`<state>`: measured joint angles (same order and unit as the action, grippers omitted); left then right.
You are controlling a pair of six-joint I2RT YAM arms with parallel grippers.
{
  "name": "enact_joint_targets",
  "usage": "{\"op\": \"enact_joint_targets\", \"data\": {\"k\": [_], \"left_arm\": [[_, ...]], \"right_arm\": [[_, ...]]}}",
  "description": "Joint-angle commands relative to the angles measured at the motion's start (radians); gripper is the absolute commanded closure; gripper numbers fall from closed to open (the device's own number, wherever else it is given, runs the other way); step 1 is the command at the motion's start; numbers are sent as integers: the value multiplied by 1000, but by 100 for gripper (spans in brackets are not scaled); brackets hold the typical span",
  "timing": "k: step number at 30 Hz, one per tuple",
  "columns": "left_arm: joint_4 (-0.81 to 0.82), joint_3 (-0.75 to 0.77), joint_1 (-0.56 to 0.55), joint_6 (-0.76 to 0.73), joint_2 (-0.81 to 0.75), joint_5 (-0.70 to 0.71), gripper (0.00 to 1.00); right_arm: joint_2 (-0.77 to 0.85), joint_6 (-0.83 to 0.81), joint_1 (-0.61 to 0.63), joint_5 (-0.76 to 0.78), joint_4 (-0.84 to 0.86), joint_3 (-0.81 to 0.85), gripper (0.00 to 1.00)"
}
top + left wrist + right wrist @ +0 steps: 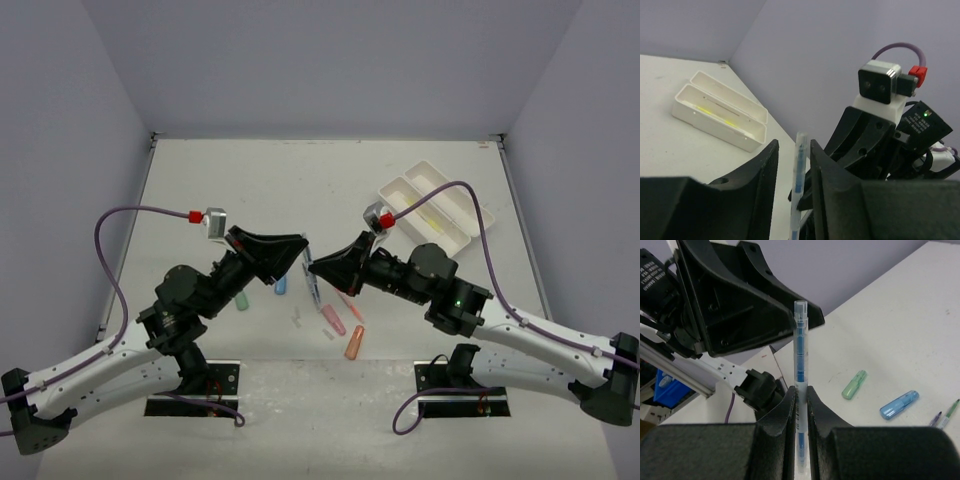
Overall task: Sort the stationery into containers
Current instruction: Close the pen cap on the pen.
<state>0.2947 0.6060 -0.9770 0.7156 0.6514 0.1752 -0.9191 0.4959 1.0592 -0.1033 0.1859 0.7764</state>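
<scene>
Blue ink shows through the clear barrel of the blue pen, which stands nearly upright above the middle of the counter, where the two arms meet nose to nose. The right hand has its fingers pinched tight on the pen's lower part, and the capped end sticks up well above them. The left hand faces it with its fingers spread to either side of the same pen. There is a clear gap on one side, and the pen sits close against the other finger; I cannot tell whether it touches.

Below the meeting point, several pieces lie loose on the counter:
- a green marker
- a blue marker
- a pink marker
- an orange marker, nearest the arm bases
- a couple of tiny clear bits between them

The white tray sits well apart, far off to the right and angled on the counter. A yellow pen lies lengthwise in one of its two long compartments, the one nearer the left wrist camera.
</scene>
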Motion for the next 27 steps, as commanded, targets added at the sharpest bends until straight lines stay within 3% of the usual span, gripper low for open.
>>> {"op": "enact_joint_targets", "data": {"k": [1,6,12,18,19,21,23,24,27], "left_arm": [[-45,33,-3,-37,-5,-13,50],[-46,58,-3,-62,-1,-23,53],[-1,55,-3,-82,29,-125,75],[11,51,-5,-85,49,-169,75],[11,53,-5,-88,53,-171,79],[5,59,-6,-91,64,-171,100],[-3,71,-5,-95,69,-171,100],[-2,75,-3,-98,67,-171,100],[-3,87,-4,-107,59,-174,100]], "right_arm": [[-14,-49,-1,-16,70,63,100],[-26,-43,-2,-49,79,55,100],[-28,-41,-1,-60,78,68,100],[-24,-40,-2,-32,69,84,100],[-23,-40,-2,-29,66,86,100],[-25,-38,-2,-25,63,92,100],[-28,-36,-1,-30,65,91,100],[-31,-38,-1,-39,67,88,99],[-52,-42,-2,-108,73,87,77]]}}
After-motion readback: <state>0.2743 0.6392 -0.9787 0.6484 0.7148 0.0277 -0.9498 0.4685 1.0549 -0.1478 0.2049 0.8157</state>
